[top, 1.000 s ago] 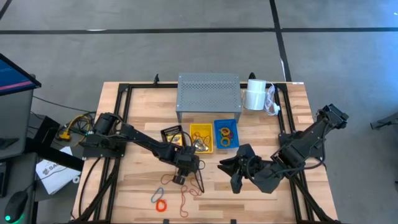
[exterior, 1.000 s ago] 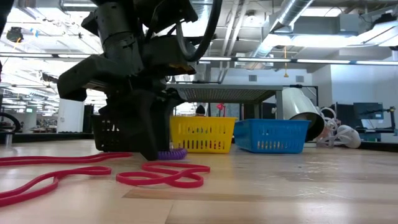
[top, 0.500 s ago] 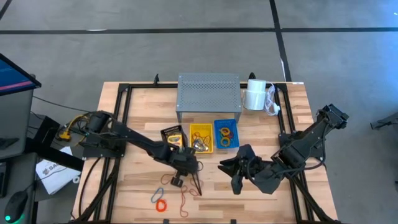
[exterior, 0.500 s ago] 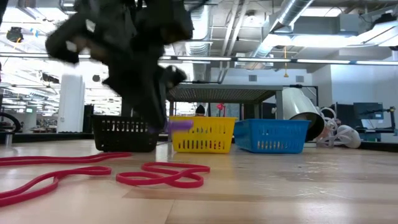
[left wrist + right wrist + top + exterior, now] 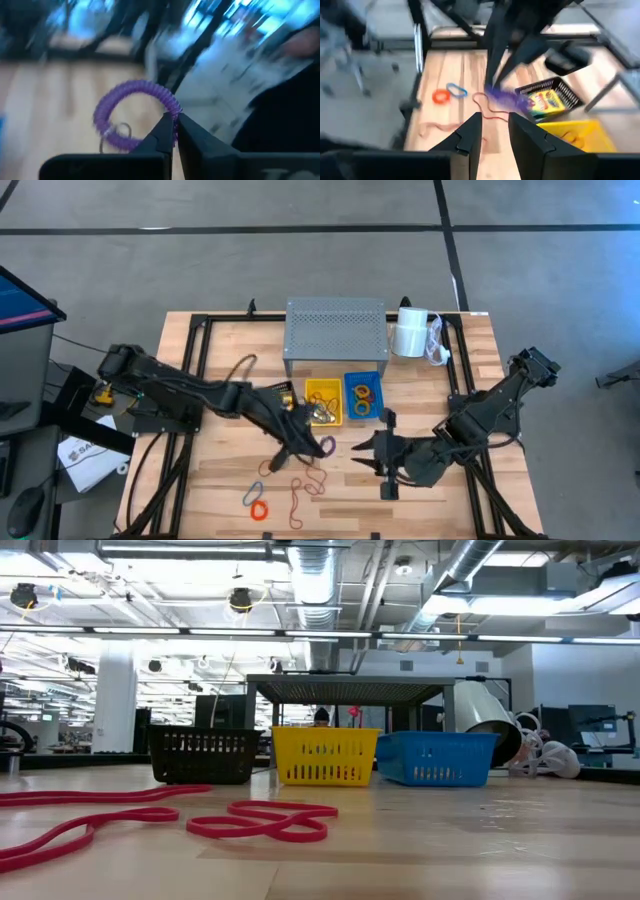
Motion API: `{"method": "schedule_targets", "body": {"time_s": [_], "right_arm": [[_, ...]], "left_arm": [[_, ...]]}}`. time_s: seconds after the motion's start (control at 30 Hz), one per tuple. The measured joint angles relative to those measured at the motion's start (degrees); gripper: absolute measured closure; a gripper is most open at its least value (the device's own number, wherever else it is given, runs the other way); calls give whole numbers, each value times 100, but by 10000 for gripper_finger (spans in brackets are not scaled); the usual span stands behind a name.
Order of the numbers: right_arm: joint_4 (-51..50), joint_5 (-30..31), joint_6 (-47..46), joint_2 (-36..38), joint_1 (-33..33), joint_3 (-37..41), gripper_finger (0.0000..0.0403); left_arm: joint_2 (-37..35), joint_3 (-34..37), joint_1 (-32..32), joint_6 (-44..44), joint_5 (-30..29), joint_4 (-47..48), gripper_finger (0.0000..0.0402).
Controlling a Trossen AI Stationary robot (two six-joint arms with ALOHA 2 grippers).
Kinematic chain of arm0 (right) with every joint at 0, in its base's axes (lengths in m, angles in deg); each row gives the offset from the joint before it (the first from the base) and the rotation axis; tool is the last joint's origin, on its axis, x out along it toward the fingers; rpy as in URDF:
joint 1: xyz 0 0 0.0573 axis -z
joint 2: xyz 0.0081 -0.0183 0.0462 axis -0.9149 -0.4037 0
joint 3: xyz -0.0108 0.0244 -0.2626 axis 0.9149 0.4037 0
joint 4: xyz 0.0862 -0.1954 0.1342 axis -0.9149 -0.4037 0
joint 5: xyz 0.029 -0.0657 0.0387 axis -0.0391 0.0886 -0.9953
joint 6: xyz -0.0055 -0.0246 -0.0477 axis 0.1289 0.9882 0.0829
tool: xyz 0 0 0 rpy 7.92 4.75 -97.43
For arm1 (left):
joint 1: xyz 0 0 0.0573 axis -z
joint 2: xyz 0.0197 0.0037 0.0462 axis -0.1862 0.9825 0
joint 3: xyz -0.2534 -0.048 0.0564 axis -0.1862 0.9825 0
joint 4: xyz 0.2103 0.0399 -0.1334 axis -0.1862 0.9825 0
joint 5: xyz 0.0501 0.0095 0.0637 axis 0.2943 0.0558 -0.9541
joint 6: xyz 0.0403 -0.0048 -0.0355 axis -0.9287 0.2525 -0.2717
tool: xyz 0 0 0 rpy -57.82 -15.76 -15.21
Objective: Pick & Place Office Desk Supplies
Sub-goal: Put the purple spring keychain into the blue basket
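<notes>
A purple coiled loop [image 5: 131,116] with a small metal ring on it hangs in the air, with my left gripper [image 5: 175,131] shut on it. In the high view this loop [image 5: 326,446] is above the table's middle, in front of the yellow basket [image 5: 323,401]. My right gripper [image 5: 492,127] stands open to its right with nothing between its fingers. A crayon box [image 5: 544,103] lies in the black basket [image 5: 279,398]. Red bands [image 5: 305,485], an orange loop [image 5: 260,510] and a bluish loop [image 5: 253,495] lie flat on the wood. My left gripper pinches the purple loop's coiled rim [image 5: 173,108] between its two fingertips [image 5: 162,131]. The fingers come nearly level from the table's left. The loop is lifted clear of the table and stands out beyond the fingertips, its ring dangling on the far side.
A blue basket [image 5: 363,395] with coloured bands stands right of the yellow one. Behind the baskets are a grey perforated riser [image 5: 335,330] and a white roll [image 5: 408,335]. Black frame rails [image 5: 200,350] edge the table. Bare wood lies at the near right.
My left gripper has lifted the purple loop off the table, risen out of the low view and tipped from pointing down to nearly level. The loop now hangs clear. My right gripper has rolled about its own axis while staying in place.
</notes>
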Motion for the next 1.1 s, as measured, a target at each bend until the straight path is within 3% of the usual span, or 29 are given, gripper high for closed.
{"method": "schedule_targets", "body": {"time_s": [0.1, 0.3, 0.67, 1.1], "right_arm": [[30, -51, 723, 4, 189, -2, 310], [72, -365, 1394, 15, 577, -352, 296], [176, -608, 1605, 15, 675, -678, 157], [447, -463, 1595, -47, 776, -678, 181]], "left_arm": [[-185, 96, -93, 341, 436, -773, 398], [-263, 132, -206, 947, 1073, -1260, 397], [-263, 132, -476, 1547, 1101, -1449, 398], [-261, 132, -530, 1952, 1160, -1914, 397]]}}
